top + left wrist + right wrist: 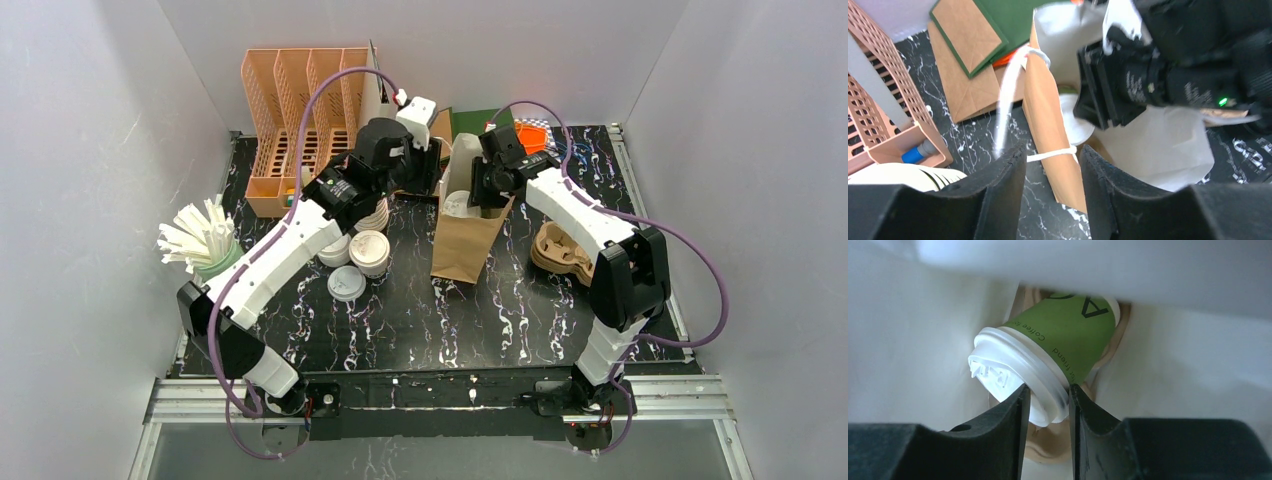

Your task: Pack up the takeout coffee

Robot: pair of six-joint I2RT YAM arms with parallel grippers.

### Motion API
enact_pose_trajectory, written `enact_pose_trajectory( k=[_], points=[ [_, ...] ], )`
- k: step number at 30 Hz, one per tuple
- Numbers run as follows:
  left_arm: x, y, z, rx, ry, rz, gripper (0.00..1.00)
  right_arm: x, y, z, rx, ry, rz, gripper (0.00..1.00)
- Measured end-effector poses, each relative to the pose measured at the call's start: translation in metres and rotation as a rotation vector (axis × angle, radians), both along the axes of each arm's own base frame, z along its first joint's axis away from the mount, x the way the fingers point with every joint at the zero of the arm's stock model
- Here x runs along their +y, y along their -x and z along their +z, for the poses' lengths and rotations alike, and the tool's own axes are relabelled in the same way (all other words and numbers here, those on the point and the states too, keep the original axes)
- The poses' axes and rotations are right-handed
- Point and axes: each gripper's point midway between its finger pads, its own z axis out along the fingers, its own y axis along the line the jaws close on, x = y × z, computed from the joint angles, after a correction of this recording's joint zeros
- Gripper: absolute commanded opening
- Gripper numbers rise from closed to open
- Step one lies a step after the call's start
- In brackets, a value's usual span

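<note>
A green-walled takeout coffee [1073, 335] with a white sip lid [1008, 370] lies tilted inside the brown paper bag [462, 245], over a tan pulp carrier [1048, 450]. My right gripper [1048, 389] reaches into the bag mouth and is shut on the lid's rim. My left gripper [1050, 150] is open just outside the bag's left wall [1048, 110], with the white string handle [1050, 154] showing beyond its fingers. More lids lie on the table left of the bag.
An orange slotted organizer [300, 110] stands at the back left, beside a cup of white straws [200, 240]. A stack of white lids [375, 215] sits under the left arm. A pulp cup carrier [558, 250] lies right of the bag. Flat bags [968, 40] lie behind it.
</note>
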Motion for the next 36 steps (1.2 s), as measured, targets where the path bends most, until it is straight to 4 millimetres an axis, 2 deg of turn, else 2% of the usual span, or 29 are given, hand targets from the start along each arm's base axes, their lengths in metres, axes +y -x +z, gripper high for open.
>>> enact_pose_trajectory(
  k=[7, 11, 15, 19, 22, 27, 30, 32, 36],
  points=[
    [0.001, -0.006, 0.051, -0.089, 0.069, 0.024, 0.47, -0.001, 0.005, -0.007, 0.013, 0.017, 0.049, 0.37],
    [0.0, -0.007, 0.058, -0.098, 0.089, 0.031, 0.51, -0.001, 0.004, -0.008, 0.012, 0.021, 0.054, 0.35],
    [-0.005, -0.003, 0.048, -0.064, 0.1, 0.012, 0.54, 0.0, 0.004, -0.007, 0.01, 0.021, 0.054, 0.35],
    [-0.012, 0.002, 0.027, -0.005, 0.088, -0.023, 0.55, 0.001, 0.002, -0.006, 0.005, 0.013, 0.056, 0.34],
    [-0.016, -0.001, 0.015, 0.015, 0.072, -0.029, 0.55, 0.002, 0.002, -0.006, 0.002, 0.009, 0.058, 0.34],
    [-0.027, -0.015, -0.014, 0.057, 0.02, -0.032, 0.53, 0.003, 0.001, -0.005, 0.0, 0.005, 0.059, 0.33],
    [-0.031, -0.023, -0.034, 0.086, -0.012, -0.022, 0.45, 0.003, 0.001, -0.005, 0.001, 0.003, 0.06, 0.32],
    [-0.031, -0.027, -0.044, 0.099, -0.037, -0.005, 0.35, 0.003, 0.001, -0.005, 0.001, 0.001, 0.06, 0.32],
    [-0.028, -0.032, -0.051, 0.111, -0.073, 0.017, 0.03, 0.003, 0.001, -0.005, 0.003, -0.002, 0.06, 0.31]
  ],
)
